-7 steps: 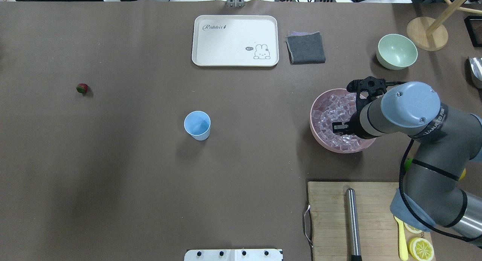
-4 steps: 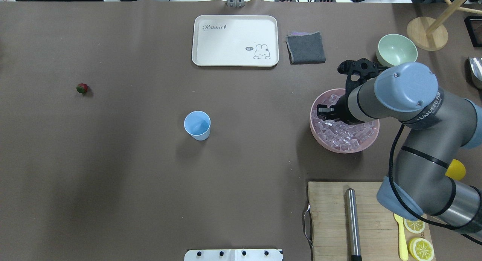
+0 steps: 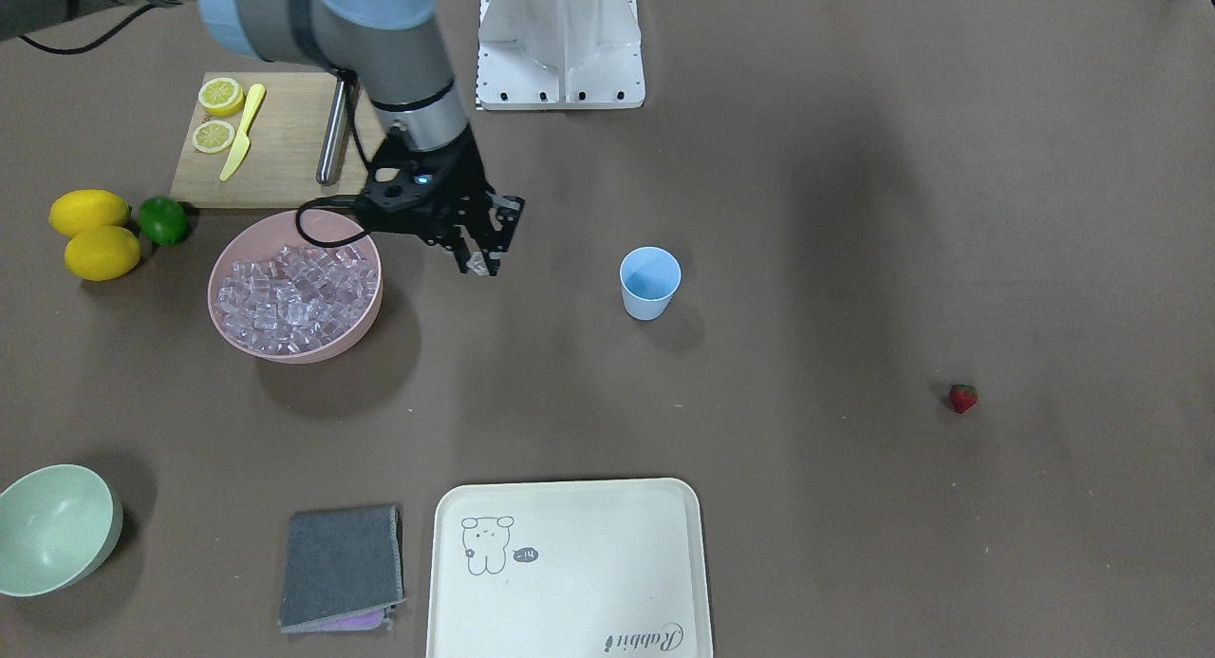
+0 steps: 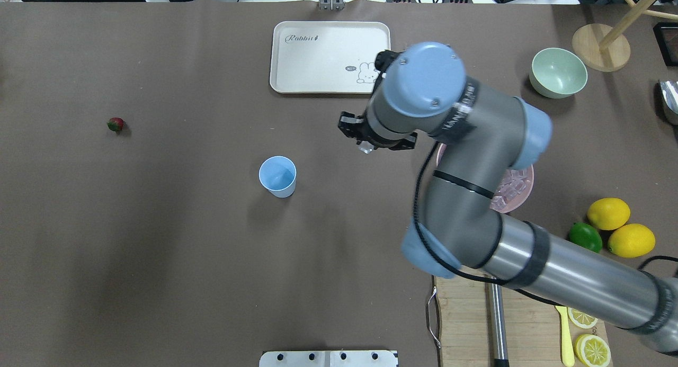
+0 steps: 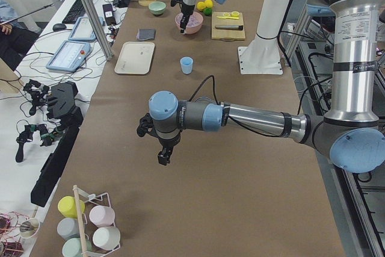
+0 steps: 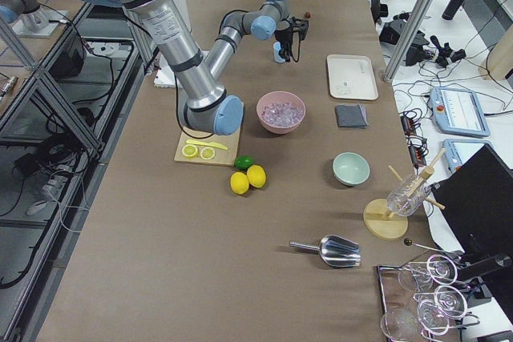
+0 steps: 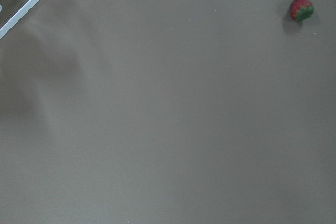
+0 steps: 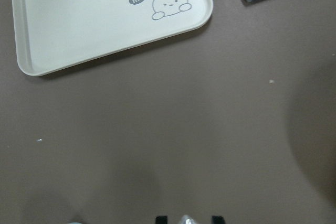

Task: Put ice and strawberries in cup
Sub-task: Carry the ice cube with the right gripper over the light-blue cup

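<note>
Blue cup (image 4: 277, 175) awaits pinched ice cube (image 4: 365, 149)

Cup stands upright, nearer and left of the right gripper (image 4: 365, 145), jaws closed on that one cube. Centre over rim, lower, then release. Far left lies the strawberry (image 4: 115, 124). Cannot tell for left gripper (image 5: 163, 157).

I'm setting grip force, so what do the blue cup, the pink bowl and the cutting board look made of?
The cup: likely plastic, matte light blue, thin even wall. The pink bowl: probably plastic or melamine, smooth, uniform colour. The cutting board: wood, pale with visible grain.
</note>
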You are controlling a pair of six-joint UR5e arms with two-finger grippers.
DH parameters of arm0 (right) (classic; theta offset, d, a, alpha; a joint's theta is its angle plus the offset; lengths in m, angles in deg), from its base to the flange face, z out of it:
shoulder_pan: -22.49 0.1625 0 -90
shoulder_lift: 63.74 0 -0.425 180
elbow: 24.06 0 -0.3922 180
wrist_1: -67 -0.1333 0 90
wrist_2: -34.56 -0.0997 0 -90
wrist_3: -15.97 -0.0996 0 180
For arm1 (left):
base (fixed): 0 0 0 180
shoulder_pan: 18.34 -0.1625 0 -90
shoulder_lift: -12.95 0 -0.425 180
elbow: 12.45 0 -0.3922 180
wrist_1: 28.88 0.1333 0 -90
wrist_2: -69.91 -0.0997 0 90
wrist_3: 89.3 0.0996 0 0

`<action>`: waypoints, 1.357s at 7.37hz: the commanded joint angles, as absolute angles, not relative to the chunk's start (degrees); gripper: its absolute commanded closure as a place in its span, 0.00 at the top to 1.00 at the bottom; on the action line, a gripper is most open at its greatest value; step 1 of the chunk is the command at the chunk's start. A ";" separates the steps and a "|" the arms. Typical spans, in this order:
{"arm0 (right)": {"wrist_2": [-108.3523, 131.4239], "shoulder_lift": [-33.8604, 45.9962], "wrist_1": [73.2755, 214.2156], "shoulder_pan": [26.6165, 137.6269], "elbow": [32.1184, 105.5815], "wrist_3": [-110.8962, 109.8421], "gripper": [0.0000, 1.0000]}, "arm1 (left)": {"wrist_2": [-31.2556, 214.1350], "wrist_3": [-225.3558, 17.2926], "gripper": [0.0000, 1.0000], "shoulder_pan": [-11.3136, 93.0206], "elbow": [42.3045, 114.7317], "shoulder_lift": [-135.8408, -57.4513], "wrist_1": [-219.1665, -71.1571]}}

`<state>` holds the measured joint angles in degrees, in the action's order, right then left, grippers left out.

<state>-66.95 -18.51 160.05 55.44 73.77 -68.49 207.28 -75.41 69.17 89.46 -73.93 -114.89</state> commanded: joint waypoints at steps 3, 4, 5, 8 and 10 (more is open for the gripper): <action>-57.74 -35.17 162.71 46.68 54.80 -77.97 0.00 | 207.28 -75.41 0.98 68.23 89.24 -73.98 -114.93; -56.60 -35.87 162.62 45.70 53.82 -78.59 0.00 | 207.28 -75.41 0.98 68.23 89.24 -73.89 -114.93; -56.32 -35.88 162.62 45.00 53.55 -78.77 0.00 | 207.28 -75.33 0.98 68.23 89.24 -73.80 -114.93; -56.41 -35.79 162.54 45.86 54.34 -77.64 0.98 | 207.28 -75.15 0.98 68.23 89.24 -73.54 -114.93; -61.21 -32.74 162.54 50.41 58.35 -73.87 0.98 | 207.28 -75.15 0.98 68.14 89.24 -73.54 -115.01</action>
